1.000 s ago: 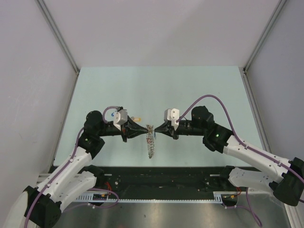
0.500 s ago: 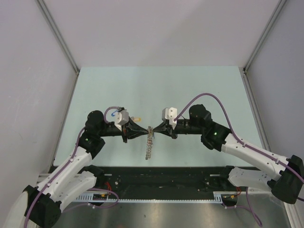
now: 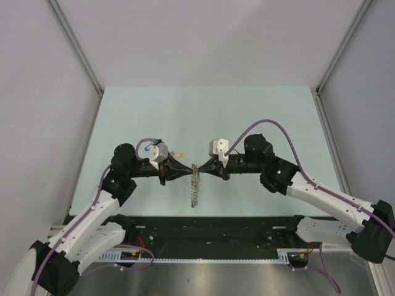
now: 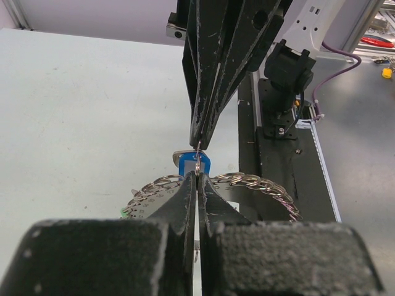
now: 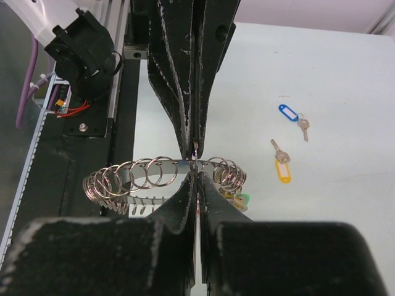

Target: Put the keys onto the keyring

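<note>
Grey keyring (image 4: 259,182) hangs by its edge from shut left jaws; right jaws pinch blue-tagged key (image 4: 200,166).

Bright, even overhead light; soft shadows; near fingers (image 4: 179,209) blurred in wrist views.

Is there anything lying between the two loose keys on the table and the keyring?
Nothing visible. In the right wrist view, only bare table lies between the blue-tagged key, the yellow-tagged key and the keyring.
</note>
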Robot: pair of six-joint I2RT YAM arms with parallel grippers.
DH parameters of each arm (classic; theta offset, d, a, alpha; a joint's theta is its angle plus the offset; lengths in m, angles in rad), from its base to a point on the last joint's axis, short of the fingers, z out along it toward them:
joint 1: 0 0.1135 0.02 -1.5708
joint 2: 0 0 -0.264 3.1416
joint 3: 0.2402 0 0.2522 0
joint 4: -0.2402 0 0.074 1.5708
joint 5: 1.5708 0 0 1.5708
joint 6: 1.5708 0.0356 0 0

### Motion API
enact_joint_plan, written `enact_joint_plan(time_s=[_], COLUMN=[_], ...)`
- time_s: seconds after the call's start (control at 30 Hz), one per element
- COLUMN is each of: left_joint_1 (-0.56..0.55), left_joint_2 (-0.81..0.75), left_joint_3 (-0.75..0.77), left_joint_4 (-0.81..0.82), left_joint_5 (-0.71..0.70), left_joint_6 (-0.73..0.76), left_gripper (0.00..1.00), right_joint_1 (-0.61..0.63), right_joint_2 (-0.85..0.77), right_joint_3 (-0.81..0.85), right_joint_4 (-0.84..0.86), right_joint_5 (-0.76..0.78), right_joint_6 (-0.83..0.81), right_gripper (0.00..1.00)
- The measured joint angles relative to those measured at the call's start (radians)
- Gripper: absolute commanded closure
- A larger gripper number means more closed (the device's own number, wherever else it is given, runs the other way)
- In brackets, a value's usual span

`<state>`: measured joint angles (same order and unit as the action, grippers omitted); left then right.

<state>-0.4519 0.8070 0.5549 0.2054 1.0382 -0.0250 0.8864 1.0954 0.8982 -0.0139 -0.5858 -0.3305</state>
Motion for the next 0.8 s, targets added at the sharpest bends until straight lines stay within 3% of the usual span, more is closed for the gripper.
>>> enact_joint_plan(time_s=[0.8], left_joint_1=[-0.001], left_joint_2=[-0.015], left_joint_3=[0.000], left_joint_4=[-0.006], left_joint_5=[-0.014], left_joint_6=[0.006], left_gripper=[1.00], right_joint_1=[0.000], right_joint_2=[0.019], right_joint_3=[0.002], right_joint_4=[-0.034], right_joint_5=[-0.005], right_joint_6=[0.008], right_gripper=[1.00])
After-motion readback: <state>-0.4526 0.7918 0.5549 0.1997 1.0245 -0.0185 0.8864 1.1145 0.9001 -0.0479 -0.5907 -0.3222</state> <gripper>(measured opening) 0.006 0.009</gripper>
